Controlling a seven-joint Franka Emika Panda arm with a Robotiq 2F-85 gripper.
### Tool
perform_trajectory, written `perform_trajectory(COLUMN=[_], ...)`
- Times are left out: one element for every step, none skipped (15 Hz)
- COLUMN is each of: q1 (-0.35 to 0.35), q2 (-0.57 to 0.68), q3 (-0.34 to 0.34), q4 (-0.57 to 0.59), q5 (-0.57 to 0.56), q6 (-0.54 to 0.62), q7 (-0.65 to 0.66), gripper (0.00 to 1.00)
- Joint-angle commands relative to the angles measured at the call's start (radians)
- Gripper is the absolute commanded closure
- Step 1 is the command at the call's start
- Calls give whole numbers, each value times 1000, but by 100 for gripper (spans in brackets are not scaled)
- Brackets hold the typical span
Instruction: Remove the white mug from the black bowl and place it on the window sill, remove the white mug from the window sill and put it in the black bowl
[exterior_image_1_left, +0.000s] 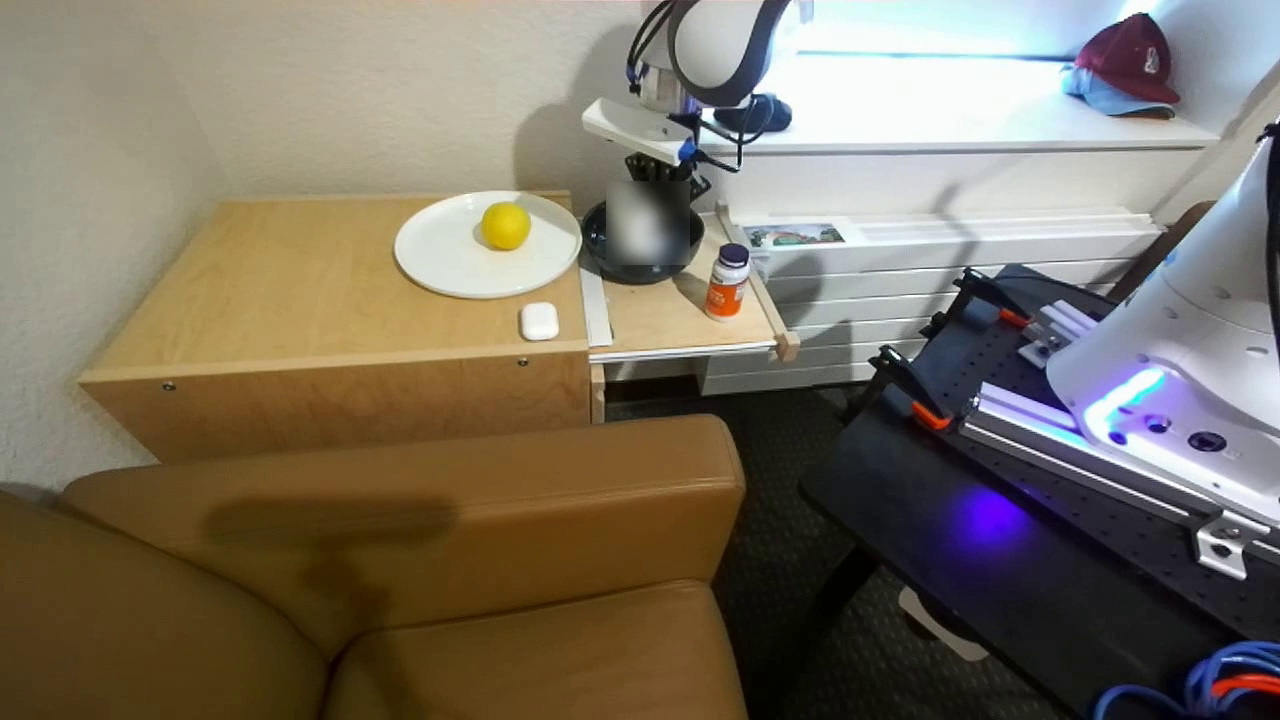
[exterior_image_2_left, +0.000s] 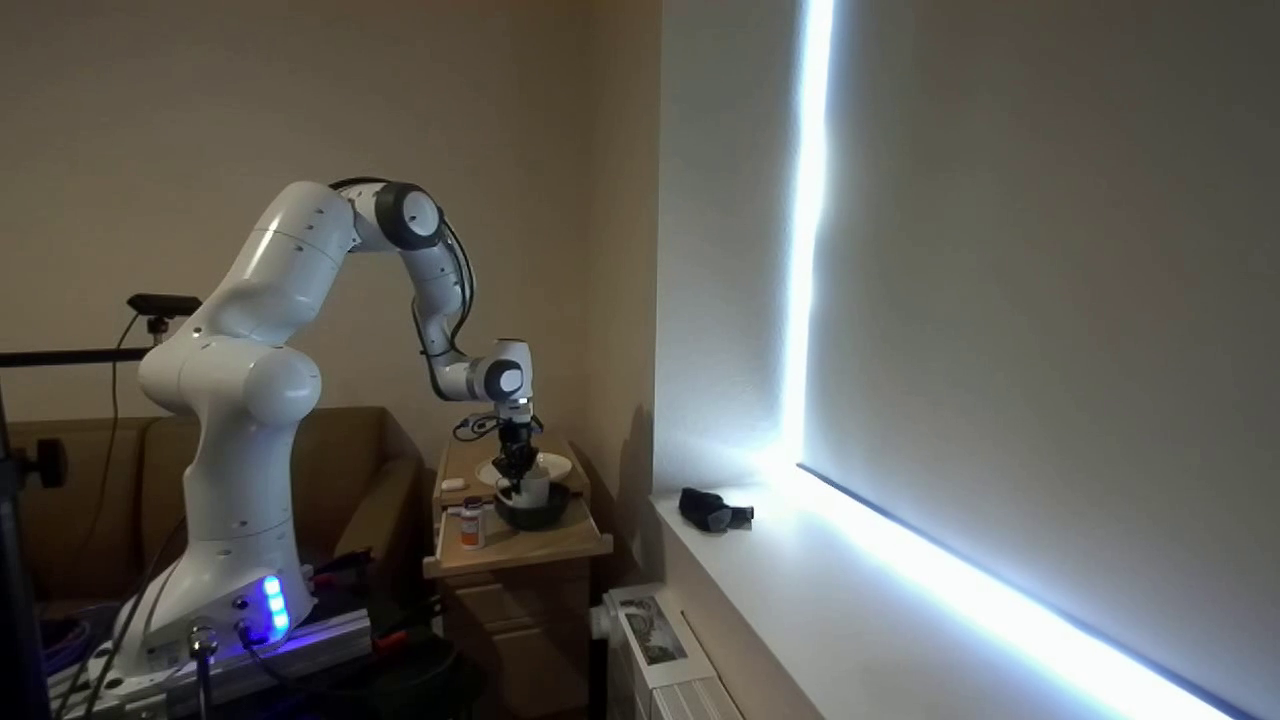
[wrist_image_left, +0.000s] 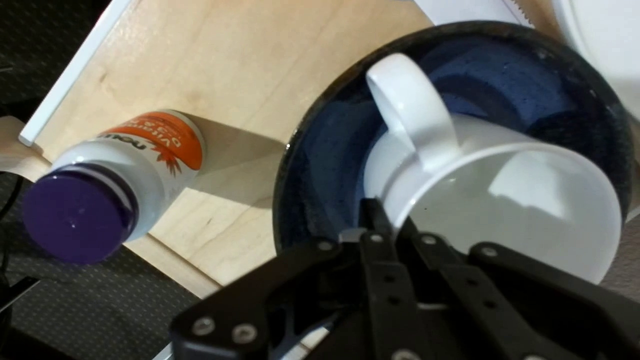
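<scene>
White mug (wrist_image_left: 500, 192) inside black bowl (wrist_image_left: 322, 165) on bench (exterior_image_1_left: 655, 315), pinched at rim by end effector (wrist_image_left: 391, 218), probably for secure hold on thin edge; either for lift to window sill (exterior_image_1_left: 940, 108) or release into bowl, unclear which.

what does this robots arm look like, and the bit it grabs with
The arm is glossy white and smoothly rounded, with dark grey bands at some joints. Black cables run along its outer part. A blue light strip glows on the base. The end effector is black, with slim linked fingers and silvery screw heads.
</scene>
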Motion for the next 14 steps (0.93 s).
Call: perform_trajectory(q1=[12, 14, 13, 6, 2, 1, 1, -1, -3, -2, -2, -8, -16, -19], q2=[7, 9, 13, 10, 5, 1, -8, -16, -27, -41, -59, -82, -116, -148], q3=[-10, -10, -8, 0, 5, 6, 4, 5, 5, 1, -3, 0, 3, 3], q4=[9, 11, 4, 1, -4, -7, -8, -17, -27, -39, -55, -73, -97, -121], q5=[22, 22, 25, 34, 40, 45, 49, 52, 56, 56, 55, 59, 62, 59], q6=[-8, -12, -5, -4, -1, -2, -8, 0, 2, 6, 13, 19, 9, 3], q7=[-16, -15, -14, -20, -26, -29, -29, -32, -33, -31, -31, -38, -49, -58], gripper=[99, 99, 99, 71, 69, 63, 56, 49, 42, 34, 27, 20, 12, 6])
